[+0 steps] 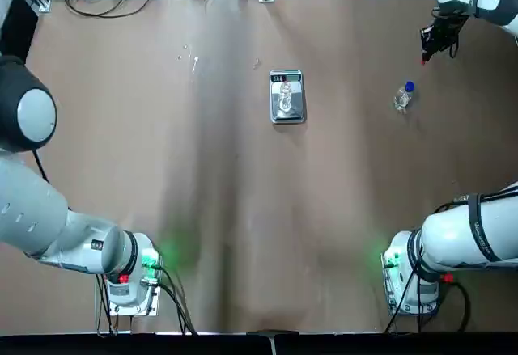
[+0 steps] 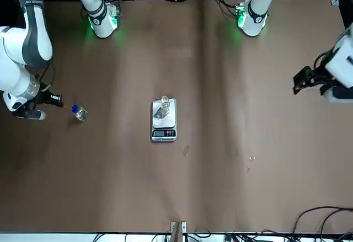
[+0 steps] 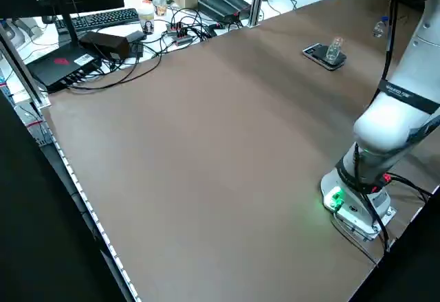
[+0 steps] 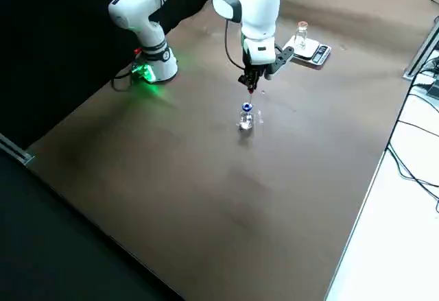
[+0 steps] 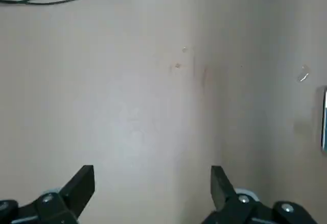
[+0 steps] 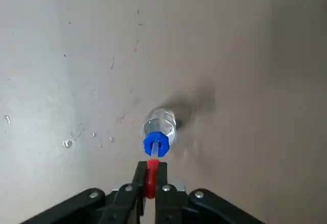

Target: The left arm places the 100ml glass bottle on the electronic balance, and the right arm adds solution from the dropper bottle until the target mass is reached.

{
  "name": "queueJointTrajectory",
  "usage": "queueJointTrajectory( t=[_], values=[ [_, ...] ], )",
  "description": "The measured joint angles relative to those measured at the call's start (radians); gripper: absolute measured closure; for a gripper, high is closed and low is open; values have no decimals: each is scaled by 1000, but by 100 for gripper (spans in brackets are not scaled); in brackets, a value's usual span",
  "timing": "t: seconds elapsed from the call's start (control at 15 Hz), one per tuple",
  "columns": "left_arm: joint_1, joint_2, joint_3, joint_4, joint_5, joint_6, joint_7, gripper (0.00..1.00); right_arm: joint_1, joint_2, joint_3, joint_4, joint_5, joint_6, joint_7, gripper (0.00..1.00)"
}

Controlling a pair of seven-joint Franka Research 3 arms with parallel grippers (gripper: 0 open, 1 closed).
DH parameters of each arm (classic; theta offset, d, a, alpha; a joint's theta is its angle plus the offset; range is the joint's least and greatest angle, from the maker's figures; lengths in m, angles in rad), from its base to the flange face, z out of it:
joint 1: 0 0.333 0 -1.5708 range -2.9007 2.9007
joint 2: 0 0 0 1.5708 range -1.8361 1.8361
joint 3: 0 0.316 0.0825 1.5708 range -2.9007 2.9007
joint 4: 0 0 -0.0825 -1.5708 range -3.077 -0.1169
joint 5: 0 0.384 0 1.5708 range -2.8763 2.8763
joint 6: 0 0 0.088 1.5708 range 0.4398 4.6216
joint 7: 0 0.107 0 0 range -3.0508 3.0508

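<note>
The worktop point(image 1: 235, 209) is mounted with both arm bases along its near edge. At the left, the left end effector point(image 5: 152, 169) is held above the surface with its fingers spread and nothing between them.

At the right, the dropper bottle point(image 6: 159, 127) is stood on the worktop, the right end effector point(image 6: 152, 165) just above it, pinching the dropper's red bulb point(image 6: 151, 179). Whether the tip is inside the neck cannot be told. If it is, a sideways move before a full lift could cause the light bottle to be dragged or tipped. Too firm a squeeze could expel the drawn liquid early; too loose a grip could let the bulb slip.

Between the arms, farther in, the 100ml glass bottle point(image 4: 301, 35) is set upright on the electronic balance point(image 4: 319, 55). Drops could miss its narrow mouth through poor alignment, wetting the pan and falsifying the mass; contact by the tip could disturb the reading, and hurried squeezing could overshoot the target.
</note>
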Motion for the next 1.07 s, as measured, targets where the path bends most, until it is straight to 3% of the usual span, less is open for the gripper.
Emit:
queueJointTrajectory(
  t=[0.4, 1.07],
  values=[
    [14, -50, -3, -96, 0, 14, 12, 0, 0, 0, 3, 87, -1, -114, 1, 90],
    [17, -53, -5, -114, -8, 33, 5, 0, 6, -1, 9, 166, 1, -190, 3, 89]
  ],
)
